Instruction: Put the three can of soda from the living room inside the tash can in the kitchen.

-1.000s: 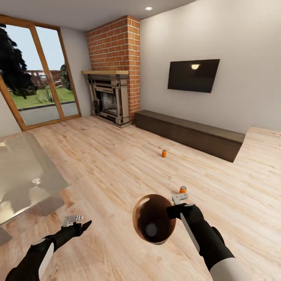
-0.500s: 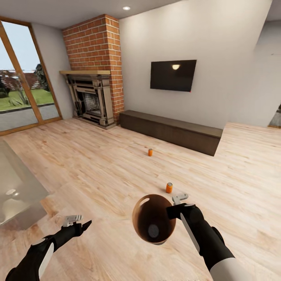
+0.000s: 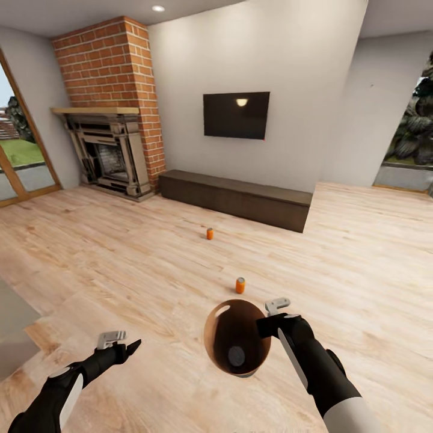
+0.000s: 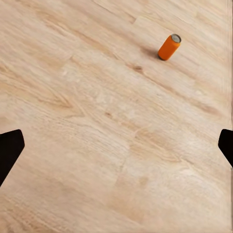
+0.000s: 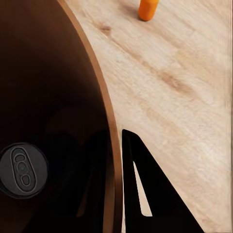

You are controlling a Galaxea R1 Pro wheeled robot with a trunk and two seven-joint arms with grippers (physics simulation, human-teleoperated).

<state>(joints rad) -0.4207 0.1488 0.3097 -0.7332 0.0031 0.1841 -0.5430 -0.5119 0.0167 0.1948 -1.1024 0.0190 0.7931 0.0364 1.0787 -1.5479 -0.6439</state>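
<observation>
My right gripper (image 3: 272, 317) is clamping the rim of the tash can (image 3: 236, 337), one finger inside the wall and one outside, as the right wrist view is showing (image 5: 141, 194). The bin is hanging tilted in front of me, its brown interior facing up toward my head camera. One can of soda is lying at the bottom of it (image 3: 236, 356), grey top showing (image 5: 22, 170).

My left gripper (image 3: 114, 341) is hanging low over the wood floor (image 3: 120, 264), holding nothing; its fingers are spread wide apart, the two dark tips sitting at opposite edges of the left wrist view (image 4: 8, 150).

Just beyond the bin's far rim, a second soda can (image 3: 240, 285) is standing upright on the floor, apart from the bin and from both grippers. The right wrist view is catching its lower part (image 5: 148, 8); the left wrist view is showing an orange can standing on the boards (image 4: 169, 46), and I cannot tell which one it is.

Further out, a third soda can (image 3: 210, 233) is standing upright on the floor, short of the long low dark cabinet (image 3: 237, 198).

Behind the cabinet, a black television (image 3: 236, 115) is hanging on the pale wall. The brick fireplace (image 3: 108, 108) is occupying the far corner on my left
</observation>
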